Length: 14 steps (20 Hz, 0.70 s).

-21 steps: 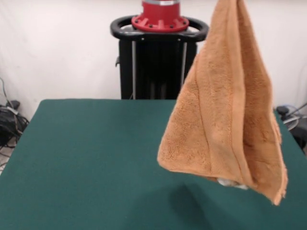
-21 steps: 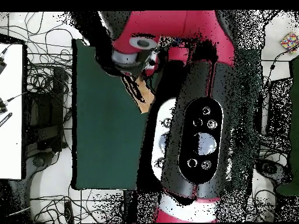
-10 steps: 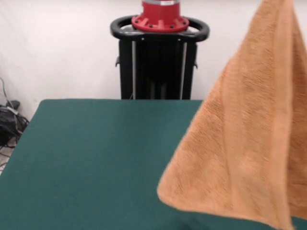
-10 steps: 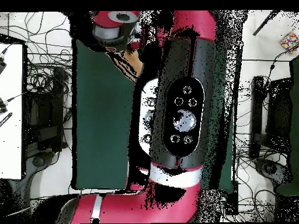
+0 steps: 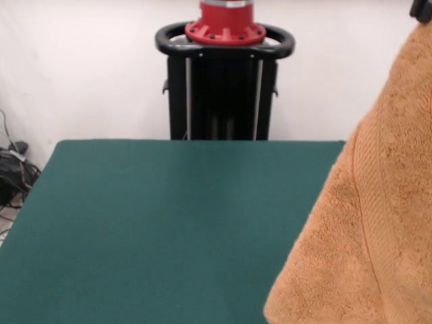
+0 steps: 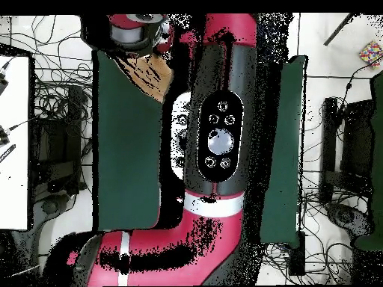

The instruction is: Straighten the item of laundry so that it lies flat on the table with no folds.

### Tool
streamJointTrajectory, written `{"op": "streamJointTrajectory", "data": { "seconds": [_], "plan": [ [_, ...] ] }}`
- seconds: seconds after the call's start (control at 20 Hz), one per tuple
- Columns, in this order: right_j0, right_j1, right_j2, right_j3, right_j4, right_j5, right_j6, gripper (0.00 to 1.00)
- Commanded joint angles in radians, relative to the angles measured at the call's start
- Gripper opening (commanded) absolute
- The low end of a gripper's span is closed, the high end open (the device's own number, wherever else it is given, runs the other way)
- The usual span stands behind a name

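Observation:
The item of laundry [image 5: 368, 223], an orange-tan terry towel, hangs in the air at the right of the front view and runs past the right and bottom edges. A woven band runs down its folds. Its top ends at a small dark part of my gripper [image 5: 422, 9] in the top right corner, which is shut on it. In the overhead view my wrist [image 6: 136, 31] sits over the table's far end, with a patch of the towel [image 6: 153, 75] showing just beneath it. The dark green table [image 5: 169, 223] lies bare below.
The black pedestal with a red part on top stands behind the table. Cables [image 5: 12, 172] lie on the floor at the left. Overhead, my arm [image 6: 217, 142] spans the table's middle, and a white surface [image 6: 13, 142] and cables flank the table [image 6: 123, 164].
The hanging towel has moved right in the front view and now looks larger, leaving most of the table uncovered. Overhead, my wrist has shifted toward the table's far corner.

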Motion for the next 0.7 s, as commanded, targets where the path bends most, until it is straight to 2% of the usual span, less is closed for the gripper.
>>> {"op": "streamJointTrajectory", "data": {
  "seconds": [0.05,0.25,0.4,0.7],
  "plan": [
    [0.001,0.018,0.187,-0.017,-0.115,0.084,-0.113,0.0],
    [-0.012,0.02,0.226,0.01,-0.135,0.036,-0.124,0.0],
    [-0.028,0.038,0.218,0.054,-0.106,-0.056,-0.153,0.0],
    [-0.052,0.041,0.146,0.186,-0.031,-0.236,-0.196,0.0]
  ]
}}
